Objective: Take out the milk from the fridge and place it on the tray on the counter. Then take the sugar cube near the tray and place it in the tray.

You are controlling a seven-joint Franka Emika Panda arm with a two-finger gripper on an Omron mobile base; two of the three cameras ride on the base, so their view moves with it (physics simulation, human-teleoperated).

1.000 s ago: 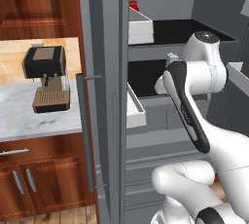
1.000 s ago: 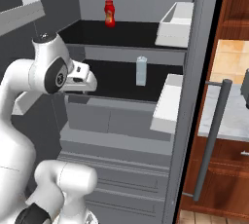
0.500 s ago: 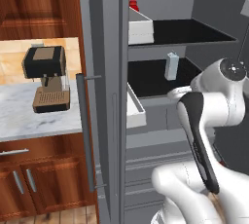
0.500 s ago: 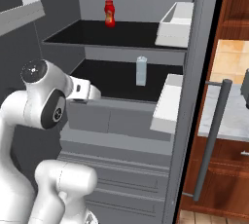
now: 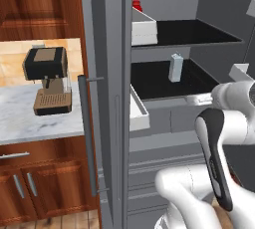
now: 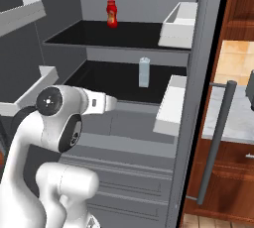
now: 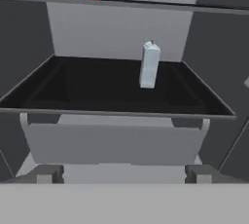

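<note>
Now, step in hand: reaching into the open fridge (image 6: 124,138) for the milk, judged from the hand aimed at the shelf.
Hand: the hand (image 7: 124,173) sits low before the shelf edge, its two dark tips set wide apart with nothing between them.
Arm: in the right base view the white forearm (image 6: 94,104) points toward the shelf front, short of it.
Milk: the milk (image 7: 149,65) stands upright on the dark middle shelf (image 7: 73,89), toward the back and right of centre, well apart from the hand.
How to do it well: I judge the hand should rise above the shelf lip, go in level, straddle the carton at mid-height below the gable, then close squarely; a push before closing could tip it.
Risk: the white door bin (image 5: 139,116) juts out beside the shelf on the door side, so the arm needs to keep clear of it.
Upper shelf: a red bottle (image 6: 112,14) stands at the back.
Room: beside the fridge door handle (image 5: 85,133), a coffee machine (image 5: 46,79) stands on the marble bench (image 5: 20,123), over red-brown cabinets (image 5: 45,185).
</note>
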